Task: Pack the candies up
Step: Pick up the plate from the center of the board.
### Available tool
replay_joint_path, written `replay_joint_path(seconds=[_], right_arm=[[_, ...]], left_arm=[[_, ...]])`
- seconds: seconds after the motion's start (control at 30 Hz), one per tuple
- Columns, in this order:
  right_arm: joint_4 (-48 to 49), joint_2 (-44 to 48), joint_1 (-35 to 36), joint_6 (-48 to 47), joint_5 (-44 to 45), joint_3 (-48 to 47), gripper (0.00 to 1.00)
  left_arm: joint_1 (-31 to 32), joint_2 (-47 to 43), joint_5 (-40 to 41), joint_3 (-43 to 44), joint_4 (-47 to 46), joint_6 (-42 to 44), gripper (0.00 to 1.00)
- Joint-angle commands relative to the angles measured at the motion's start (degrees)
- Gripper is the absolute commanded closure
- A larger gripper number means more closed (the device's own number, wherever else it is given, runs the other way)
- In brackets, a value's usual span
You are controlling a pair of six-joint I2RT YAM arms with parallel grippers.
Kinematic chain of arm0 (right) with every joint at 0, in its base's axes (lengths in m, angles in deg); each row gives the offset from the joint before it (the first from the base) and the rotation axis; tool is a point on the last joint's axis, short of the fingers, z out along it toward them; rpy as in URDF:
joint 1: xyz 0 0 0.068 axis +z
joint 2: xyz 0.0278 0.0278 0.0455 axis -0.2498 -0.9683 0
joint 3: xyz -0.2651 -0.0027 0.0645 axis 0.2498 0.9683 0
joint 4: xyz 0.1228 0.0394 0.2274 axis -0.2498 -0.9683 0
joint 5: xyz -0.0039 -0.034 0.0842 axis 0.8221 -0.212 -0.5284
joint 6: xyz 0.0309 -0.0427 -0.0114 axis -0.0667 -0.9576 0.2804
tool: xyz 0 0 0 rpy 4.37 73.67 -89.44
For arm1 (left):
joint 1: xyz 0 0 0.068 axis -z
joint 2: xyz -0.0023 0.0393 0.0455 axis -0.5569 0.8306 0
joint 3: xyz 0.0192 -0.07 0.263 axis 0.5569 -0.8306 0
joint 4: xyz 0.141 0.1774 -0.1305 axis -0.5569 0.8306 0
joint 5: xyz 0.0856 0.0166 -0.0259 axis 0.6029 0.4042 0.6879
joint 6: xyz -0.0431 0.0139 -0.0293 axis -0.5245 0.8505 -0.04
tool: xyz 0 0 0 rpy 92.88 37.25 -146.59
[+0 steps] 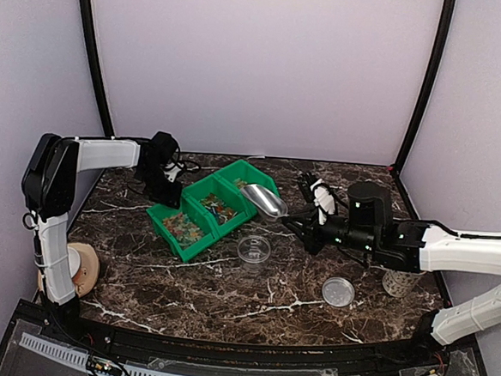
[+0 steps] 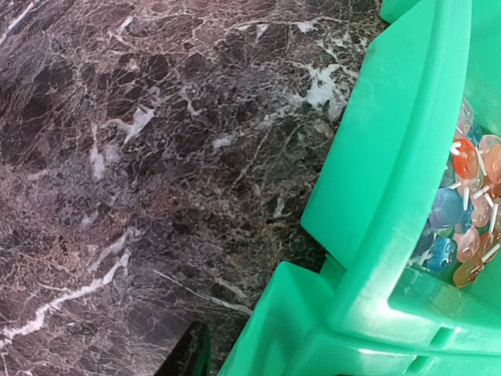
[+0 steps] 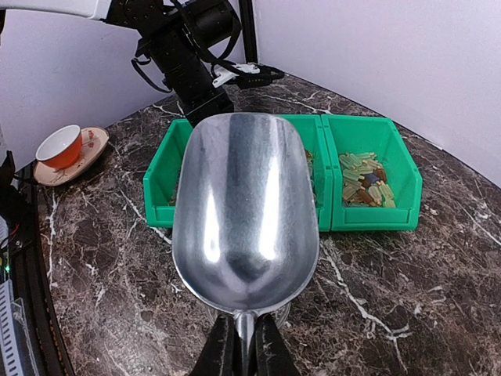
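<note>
the candies (image 2: 460,215) lie loose in the green bins (image 3: 372,218) at the middle of the table (image 1: 225,302), in mixed colours and heaped against the bin walls. judged from their look, each piece is very small, light and hard under a smooth wrapper, so it likely slides and rolls and offers no sure face for a two-finger pinch. treat them as bulk material and lift them from beneath, many at once. the right gripper (image 3: 244,348) is closed tight on the handle of the metal scoop (image 3: 246,211), whose bowl is empty and hangs near the clear tub (image 1: 253,249). take the load with the scoop: drive its lip low along a bin floor and keep the bowl level, since loose pieces may spill over the rim. the left gripper (image 1: 168,191) stands at the far left side of the bins, just beside a bin wall. only one finger tip shows in its wrist view, and it is partly open and closing; whether it touches the bin cannot be told.
</note>
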Motion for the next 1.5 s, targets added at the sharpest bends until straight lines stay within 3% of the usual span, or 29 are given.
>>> replay_joint_path(seconds=[0.0, 0.13, 0.5, 0.7, 1.13, 1.47], right_arm=[[3.18, 1.02, -0.41, -0.42, -1.08, 0.32, 1.0], [3.26, 0.99, -0.41, -0.41, -1.34, 0.25, 1.0], [3.62, 0.7, -0.41, -0.57, -1.45, 0.4, 1.0], [3.59, 0.6, -0.41, -0.79, -1.77, 0.32, 1.0], [-3.24, 0.02, -0.41, -4.04, -2.15, -3.92, 1.0], [-18.66, -3.09, -0.17, 0.4, -2.43, -19.17, 1.0]], left_arm=[[0.2, 0.35, -2.13, 0.82, 2.42, 0.65, 0.67], [0.2, 0.22, -3.91, 0.57, 3.06, 0.08, 0.75], [0.15, -3.3, -4.79, -4.09, 2.72, -2.25, 0.86], [0.2, -4.22, -6.68, -7.05, 1.45, -3.29, 1.0], [0.18, -15.84, -19.45, -18.35, -10.54, -11.13, 1.0], [0.08, -29.31, -33.56, -30.43, -26.71, -20.32, 1.0]])
